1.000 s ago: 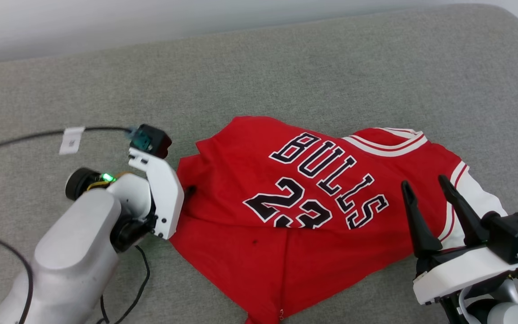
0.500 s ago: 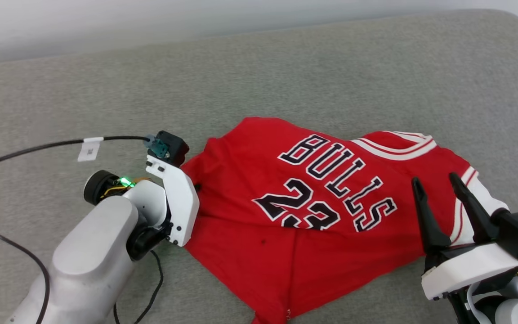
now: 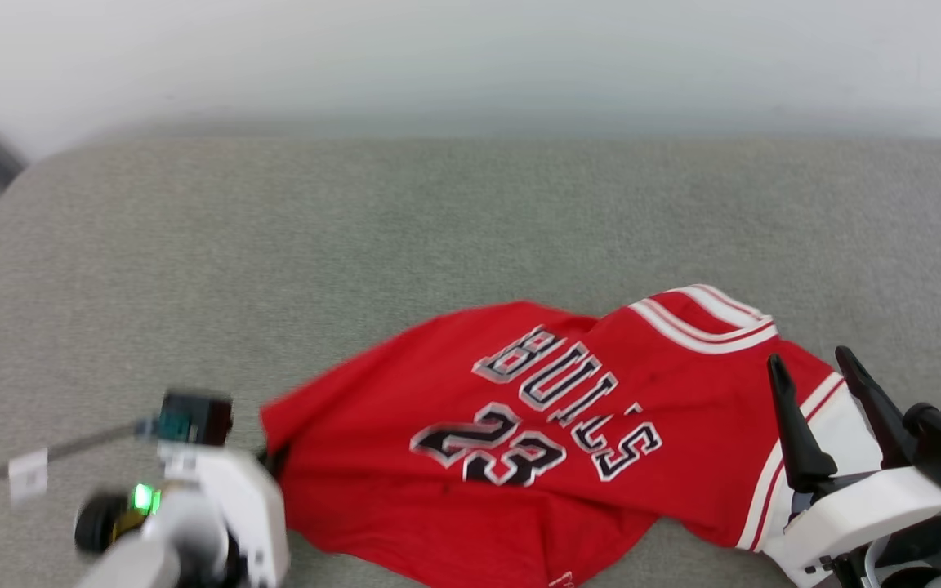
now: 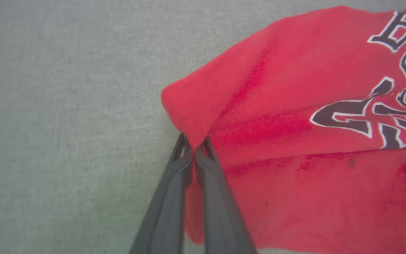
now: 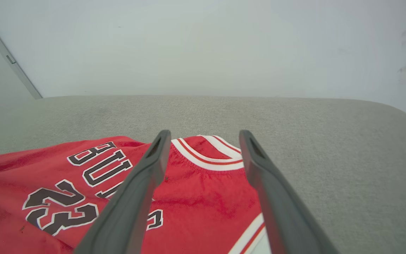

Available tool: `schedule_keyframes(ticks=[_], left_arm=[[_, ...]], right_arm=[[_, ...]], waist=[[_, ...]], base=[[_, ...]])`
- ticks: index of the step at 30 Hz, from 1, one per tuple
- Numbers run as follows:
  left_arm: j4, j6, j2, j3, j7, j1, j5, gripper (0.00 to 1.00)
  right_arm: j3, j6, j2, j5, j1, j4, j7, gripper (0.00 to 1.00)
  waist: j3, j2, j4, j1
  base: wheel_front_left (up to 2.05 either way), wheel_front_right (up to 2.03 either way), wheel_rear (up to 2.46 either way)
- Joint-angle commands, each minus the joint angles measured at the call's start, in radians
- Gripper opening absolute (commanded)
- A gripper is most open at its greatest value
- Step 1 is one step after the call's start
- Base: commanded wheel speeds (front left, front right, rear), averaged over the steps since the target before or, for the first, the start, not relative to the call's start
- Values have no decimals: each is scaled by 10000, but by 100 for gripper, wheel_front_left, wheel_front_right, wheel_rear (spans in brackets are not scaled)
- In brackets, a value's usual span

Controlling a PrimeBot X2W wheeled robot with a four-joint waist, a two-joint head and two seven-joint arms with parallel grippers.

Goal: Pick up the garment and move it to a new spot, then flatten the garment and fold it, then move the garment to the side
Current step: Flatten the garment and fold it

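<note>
Rumpled further, garment [image 3: 405, 506] is pinched by left end effector [image 4: 193, 144]; right end effector [image 3: 807, 357] gapes over its sleeve [image 3: 846, 433].

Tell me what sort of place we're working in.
Likely a plain indoor room set up for laundry folding. A broad grey fabric-covered pad, like a mattress or sofa seat, runs up to a bare white wall, and a red jersey lies on it.

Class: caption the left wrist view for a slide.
Left gripper shut on a fold of the jersey.
</note>
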Motion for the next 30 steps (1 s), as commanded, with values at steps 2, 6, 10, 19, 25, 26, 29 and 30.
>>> schedule_keyframes(ticks=[2,6,10,19,25,26,29,30], left_arm=[[-478,388,114,108,39,1054,-316,0],[-1226,1093,19,289,71,2939,-1056,0],[-1659,1303,-225,221,39,3804,-1418,100],[-2683,1162,204,234,-899,2149,115,100],[-2439,348,124,-176,-502,-197,889,100],[-2254,148,71,-272,-281,-504,837,100],[-1599,-461,-39,-663,422,-1374,760,100],[-1332,-642,-82,-779,683,-1557,693,100]], right_arm=[[7,-7,22,46,204,-75,60,100],[40,-7,23,61,388,-126,151,100],[-14,-7,23,104,547,-185,238,100],[-102,-7,23,183,750,-363,392,100],[-65,-7,23,266,547,-469,369,100],[-54,-7,23,286,500,-476,351,100],[34,-7,24,298,361,-442,321,100],[91,-7,21,295,284,-427,332,100]], waist=[[-320,-1,257,0],[-571,-1,288,0],[-809,-1,339,0],[-1101,-1,358,0],[-763,-1,66,0],[-669,-1,-7,0],[-366,-1,-310,0],[-236,-1,-449,0]], base=[[0,0,0],[0,0,0],[0,0,0],[0,0,0],[0,0,0],[0,0,0],[0,0,0],[0,0,0]])
